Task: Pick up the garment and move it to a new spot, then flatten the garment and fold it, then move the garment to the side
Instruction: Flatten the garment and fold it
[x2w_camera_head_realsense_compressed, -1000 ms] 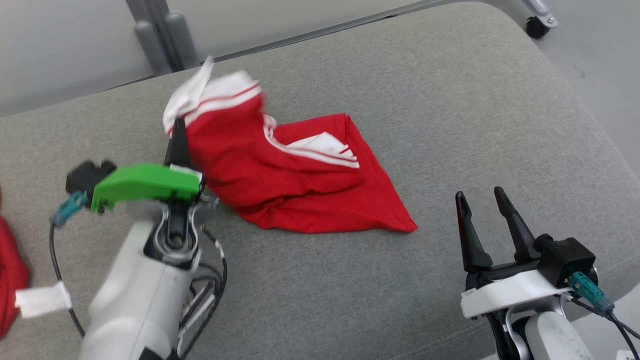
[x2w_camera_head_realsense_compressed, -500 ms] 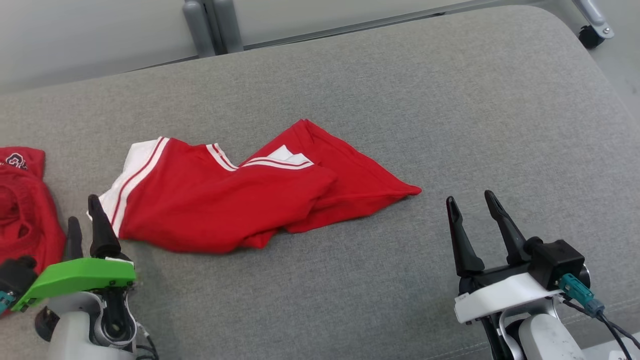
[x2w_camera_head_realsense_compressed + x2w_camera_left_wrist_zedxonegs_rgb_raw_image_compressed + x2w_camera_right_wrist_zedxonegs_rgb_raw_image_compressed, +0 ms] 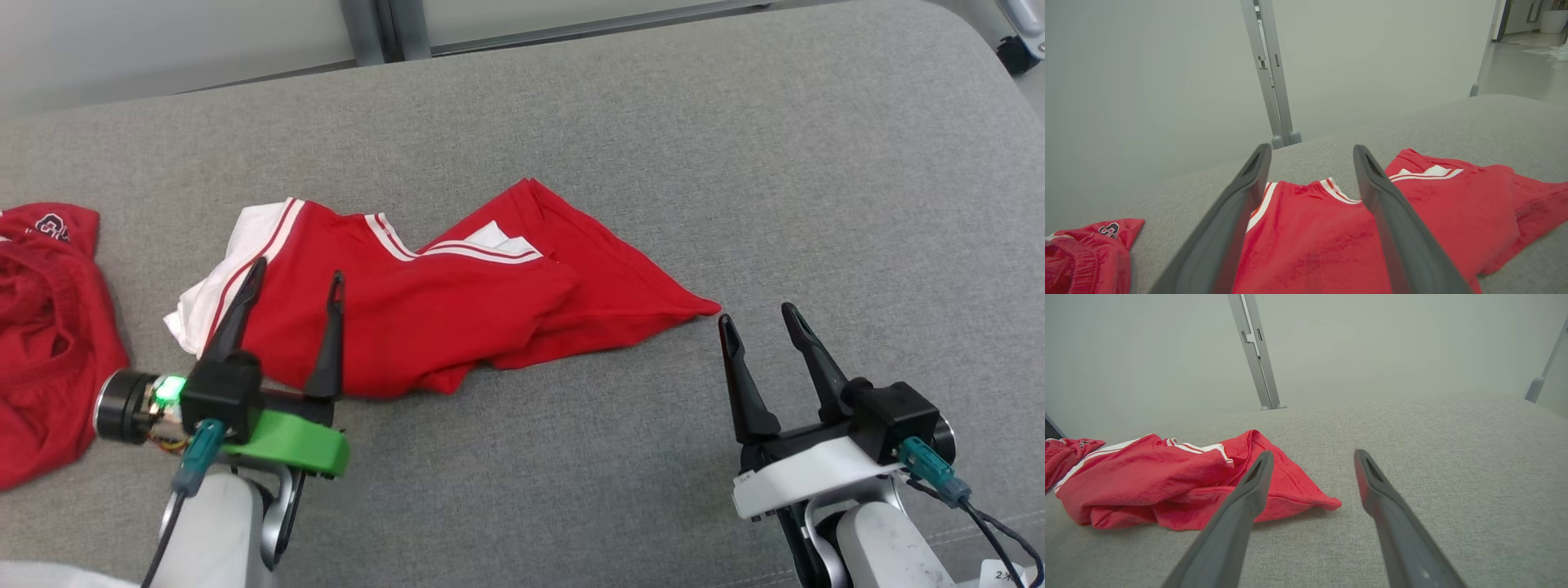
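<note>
The garment [image 3: 457, 302] is a red shirt with white stripes and white trim, lying crumpled on the grey cushion [image 3: 653, 163]. It also shows in the left wrist view, garment [image 3: 1331, 245], and in the right wrist view, garment [image 3: 1159, 477]. My left gripper [image 3: 298, 273] hovers open over the garment's white-trimmed left end with nothing between its fingers. My right gripper [image 3: 755, 314] stands open just right of the garment's pointed right corner, apart from the cloth.
A second red garment [image 3: 41, 327] with a dark logo lies at the cushion's left edge. Grey metal posts [image 3: 384, 28] and a pale wall stand behind the cushion. A caster wheel [image 3: 1016, 53] sits at the far right.
My left gripper has opened and let go of the garment's white-trimmed end, which now lies on the cushion. The head camera has shifted. The right gripper has stayed open.
</note>
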Tool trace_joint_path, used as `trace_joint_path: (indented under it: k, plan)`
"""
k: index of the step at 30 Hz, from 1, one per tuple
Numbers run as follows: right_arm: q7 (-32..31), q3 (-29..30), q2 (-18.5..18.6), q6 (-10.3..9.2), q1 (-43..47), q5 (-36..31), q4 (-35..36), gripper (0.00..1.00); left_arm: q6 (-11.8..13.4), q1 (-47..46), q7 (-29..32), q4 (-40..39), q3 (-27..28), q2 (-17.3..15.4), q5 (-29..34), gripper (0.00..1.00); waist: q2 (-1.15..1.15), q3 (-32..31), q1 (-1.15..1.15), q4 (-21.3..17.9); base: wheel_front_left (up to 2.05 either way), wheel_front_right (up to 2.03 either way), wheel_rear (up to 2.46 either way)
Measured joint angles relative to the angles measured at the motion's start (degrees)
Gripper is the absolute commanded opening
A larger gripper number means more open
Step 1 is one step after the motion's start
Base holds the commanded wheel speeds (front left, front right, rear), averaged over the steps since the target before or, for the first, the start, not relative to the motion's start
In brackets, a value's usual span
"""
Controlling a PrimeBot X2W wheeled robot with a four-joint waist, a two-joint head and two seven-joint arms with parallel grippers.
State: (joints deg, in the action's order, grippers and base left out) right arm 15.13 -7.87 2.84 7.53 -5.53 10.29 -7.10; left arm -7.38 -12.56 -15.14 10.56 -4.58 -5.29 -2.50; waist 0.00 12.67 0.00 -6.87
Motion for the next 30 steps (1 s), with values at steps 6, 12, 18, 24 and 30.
trace_joint_path:
  k: [6,12,18,24,30]
  plan:
    - [0.0,-0.8,0.0,0.0,-1.6,-0.1,0.0,1.0,0.0,-12.9,0.0,13.5,-14.0,-4.6,6.1,1.0,0.0,2.1,0.0,-1.1,0.0,0.0,0.0]
    - [0.0,-0.4,0.0,0.0,-1.6,-0.1,0.0,1.0,-0.1,-25.0,3.0,24.3,-29.3,-4.7,2.5,1.0,0.0,4.2,0.0,-2.7,0.0,0.0,0.0]
    - [0.0,-1.0,0.0,0.0,-2.2,0.3,0.1,1.0,-0.2,-31.8,9.6,31.8,-43.2,-4.3,-4.5,1.0,0.0,5.8,0.0,-4.2,0.0,0.0,0.0]
    - [0.0,-1.1,0.0,0.0,-3.0,0.7,0.4,1.0,-0.2,-36.3,14.2,35.0,-51.1,-5.4,-10.8,1.0,0.0,6.7,0.0,-5.4,0.0,0.0,0.0]
    - [0.0,-1.1,0.0,0.0,-2.9,1.2,0.3,1.0,-0.1,-37.4,12.1,35.2,-56.5,-6.2,-15.1,0.0,0.0,6.3,0.0,-5.7,0.0,0.0,0.0]
